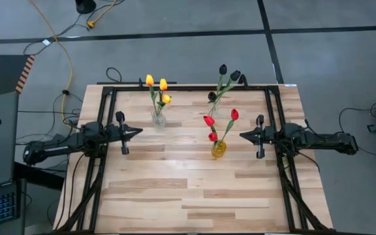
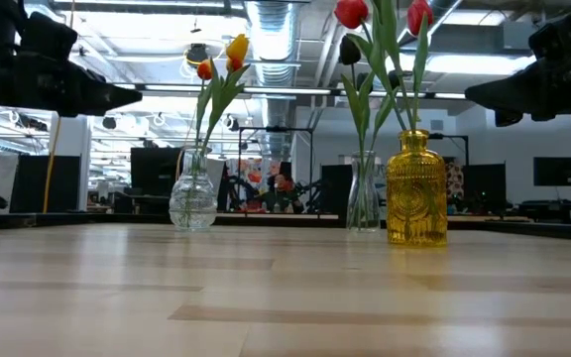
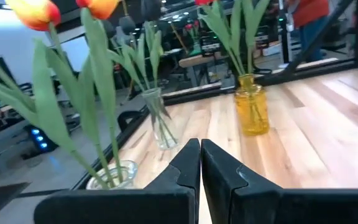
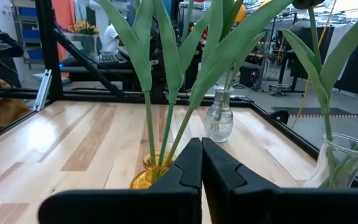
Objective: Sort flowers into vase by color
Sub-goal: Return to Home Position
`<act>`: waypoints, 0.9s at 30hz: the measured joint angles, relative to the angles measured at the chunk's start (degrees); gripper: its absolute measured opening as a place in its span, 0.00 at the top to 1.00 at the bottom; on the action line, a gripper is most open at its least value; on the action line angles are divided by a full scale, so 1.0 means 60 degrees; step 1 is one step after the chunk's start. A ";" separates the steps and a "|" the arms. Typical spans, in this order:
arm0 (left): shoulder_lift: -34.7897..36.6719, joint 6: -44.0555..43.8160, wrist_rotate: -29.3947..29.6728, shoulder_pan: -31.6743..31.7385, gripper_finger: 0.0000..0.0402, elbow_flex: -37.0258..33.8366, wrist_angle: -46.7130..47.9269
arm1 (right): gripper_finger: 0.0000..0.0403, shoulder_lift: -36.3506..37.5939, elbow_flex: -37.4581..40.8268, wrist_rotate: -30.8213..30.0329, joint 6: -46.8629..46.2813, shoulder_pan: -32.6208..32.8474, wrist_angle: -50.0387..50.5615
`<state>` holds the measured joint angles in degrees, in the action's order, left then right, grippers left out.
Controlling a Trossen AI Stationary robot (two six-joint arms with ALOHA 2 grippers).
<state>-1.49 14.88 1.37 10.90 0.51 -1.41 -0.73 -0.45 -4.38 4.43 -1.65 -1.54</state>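
Three yellow tulips (image 1: pixel 156 88) stand with their stems in a round clear vase (image 1: pixel 158 119) at the far left. Three near-black tulips (image 1: pixel 228 77) stand in a slim clear vase (image 1: pixel 213 109) at the far middle. Three red tulips (image 1: pixel 217 123) stand in a yellow glass vase (image 1: pixel 219 149). My left gripper (image 1: pixel 139 132) is shut and empty, above the table just left of the clear round vase. My right gripper (image 1: pixel 242 136) is shut and empty, just right of the yellow vase.
A black frame (image 1: pixel 188 89) runs round the far and side edges of the wooden table. The near half of the table (image 1: pixel 194 196) is bare wood. Cables lie on the floor beyond the far left corner (image 1: pixel 64 59).
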 joint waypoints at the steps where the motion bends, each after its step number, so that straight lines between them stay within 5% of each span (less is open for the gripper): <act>1: -0.0012 -0.0031 -0.0188 0.0112 1.00 -0.0003 0.0000 | 0.92 -0.0004 0.0003 0.0000 -0.0003 0.0000 0.0000; 27: -0.0012 -0.0409 -0.0099 0.0441 1.00 -0.0015 -0.0017 | 0.91 0.0000 0.0011 -0.0015 0.0018 -0.0004 0.0018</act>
<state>-1.56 12.43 0.78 13.54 0.43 -1.52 -0.73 -0.38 -4.47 4.54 -1.67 -1.43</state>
